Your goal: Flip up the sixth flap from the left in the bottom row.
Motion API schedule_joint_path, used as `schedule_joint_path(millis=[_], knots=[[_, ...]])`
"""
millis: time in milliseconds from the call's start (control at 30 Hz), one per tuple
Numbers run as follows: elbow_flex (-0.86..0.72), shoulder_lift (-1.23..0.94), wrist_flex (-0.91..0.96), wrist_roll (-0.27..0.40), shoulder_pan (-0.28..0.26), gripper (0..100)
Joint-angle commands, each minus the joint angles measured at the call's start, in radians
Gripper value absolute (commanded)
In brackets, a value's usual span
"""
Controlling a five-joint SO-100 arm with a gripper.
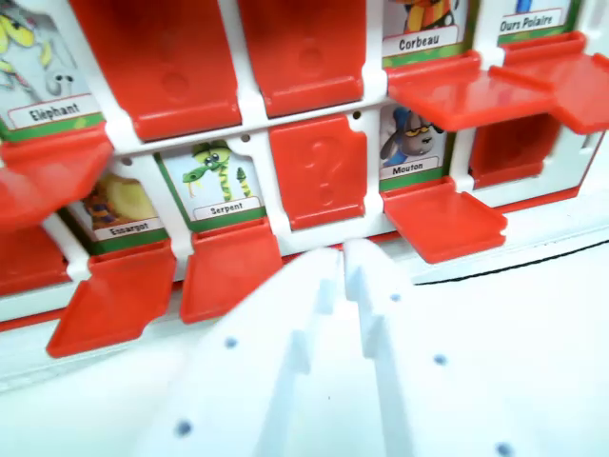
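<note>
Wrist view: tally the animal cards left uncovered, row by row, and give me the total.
Upper row cards: 3 (Eléphant, Corbeau, Ours Polaire)
Lower row cards: 3 (Escargot, Serpent, Mouton)
Total: 6

The white plastic tool (pixel 343 252), its tips nearly together, sits just below a raised red plastic flap with a question mark (pixel 319 171). Beside it, lowered red flaps expose the Serpent picture card (pixel 217 181) and the Mouton picture card (pixel 411 143).
</note>
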State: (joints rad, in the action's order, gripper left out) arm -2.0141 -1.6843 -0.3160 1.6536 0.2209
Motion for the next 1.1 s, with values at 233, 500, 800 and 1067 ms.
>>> schedule_joint_path(millis=[233, 500, 800, 1067], knots=[[0.307, -0.379, -0.44, 0.035, -0.006, 0], [0.35, -0.528, -0.604, 0.041, -0.08, 0], [0.324, -0.641, -0.629, 0.057, -0.183, 0], [0.327, -0.676, -0.669, 0.04, -0.229, 0]])
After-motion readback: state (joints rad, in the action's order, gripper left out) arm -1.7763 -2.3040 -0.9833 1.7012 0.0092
